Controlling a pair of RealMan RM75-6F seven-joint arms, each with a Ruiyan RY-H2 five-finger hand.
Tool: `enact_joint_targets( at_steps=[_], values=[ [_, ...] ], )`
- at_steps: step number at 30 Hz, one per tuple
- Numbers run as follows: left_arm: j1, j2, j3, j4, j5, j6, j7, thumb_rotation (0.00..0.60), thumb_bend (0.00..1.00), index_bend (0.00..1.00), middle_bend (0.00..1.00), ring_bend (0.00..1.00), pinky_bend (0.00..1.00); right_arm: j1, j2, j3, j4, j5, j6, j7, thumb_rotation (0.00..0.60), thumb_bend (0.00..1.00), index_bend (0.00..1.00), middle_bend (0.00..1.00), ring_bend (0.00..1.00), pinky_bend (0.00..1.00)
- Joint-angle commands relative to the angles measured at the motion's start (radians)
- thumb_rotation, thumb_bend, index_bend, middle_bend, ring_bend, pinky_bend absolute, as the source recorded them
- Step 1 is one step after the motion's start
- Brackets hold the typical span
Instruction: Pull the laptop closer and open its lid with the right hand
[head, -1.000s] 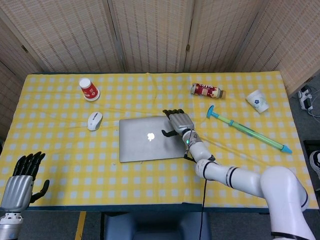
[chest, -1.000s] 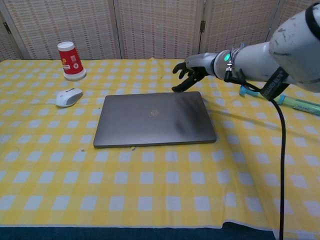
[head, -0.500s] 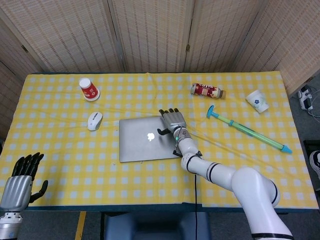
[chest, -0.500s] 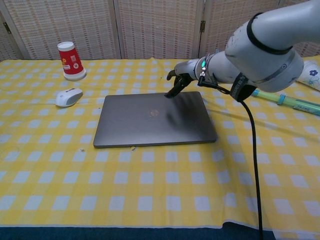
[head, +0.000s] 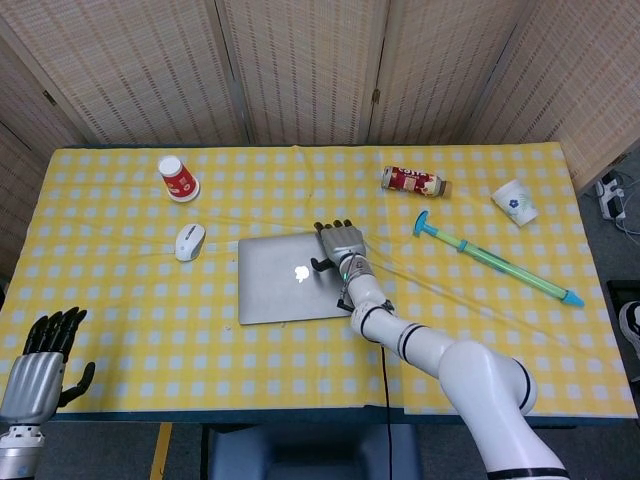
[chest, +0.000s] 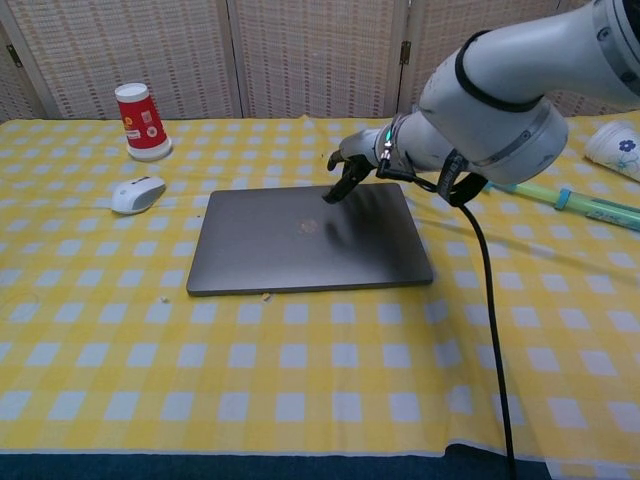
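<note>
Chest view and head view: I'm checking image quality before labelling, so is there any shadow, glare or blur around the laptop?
Chest view: the right hand casts a soft dark shadow on the laptop lid; the picture is sharp. Head view: the lid looks evenly lit, paler, without glare, logo bright.

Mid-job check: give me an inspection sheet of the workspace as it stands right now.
Surface: table under a yellow checked cloth.
Job's things: laptop, lid closed, flat.
Clutter: mouse, red cup upside down, bottle lying, white cup tipped, blue-green pump toy.
Hands: right hand over the laptop's far right edge, contact unclear; left hand open, over the table's near left corner.
Cables: black cable hanging from the right arm.
Surroundings: woven screens.
</note>
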Motion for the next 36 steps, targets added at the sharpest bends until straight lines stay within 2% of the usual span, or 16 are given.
enact_joint_targets(
  at_steps=[1,8,13,22,36],
  values=[
    [-0.001,-0.002,-0.001,0.003,-0.001,-0.002,0.000,0.600,0.47,0.07,0.10,0.02,0.00,0.006,-0.014,-0.006,0.024,0.014,-0.013,-0.011,0.346,0.48,0.00,0.16,0.06,0.00],
    [-0.001,-0.003,-0.003,0.010,-0.007,-0.006,-0.005,0.600,0.47,0.07,0.10,0.02,0.00,0.016,-0.040,-0.016,0.074,0.040,-0.045,-0.032,0.346,0.48,0.00,0.18,0.07,0.00],
    [-0.002,-0.005,-0.005,0.015,-0.007,-0.008,-0.009,0.600,0.47,0.07,0.10,0.02,0.00,0.009,-0.026,-0.010,0.051,0.006,-0.048,-0.015,0.348,0.48,0.00,0.23,0.09,0.00],
    [-0.004,-0.009,-0.002,0.013,0.006,-0.007,-0.006,0.600,0.47,0.07,0.10,0.02,0.00,-0.023,0.040,-0.011,-0.083,-0.104,-0.018,0.049,0.346,0.48,0.00,0.26,0.12,0.00],
    [-0.007,-0.017,0.002,0.017,0.022,-0.006,-0.009,0.600,0.47,0.07,0.10,0.02,0.00,-0.092,0.158,-0.023,-0.313,-0.285,0.017,0.176,0.345,0.48,0.00,0.27,0.12,0.00]
  ],
)
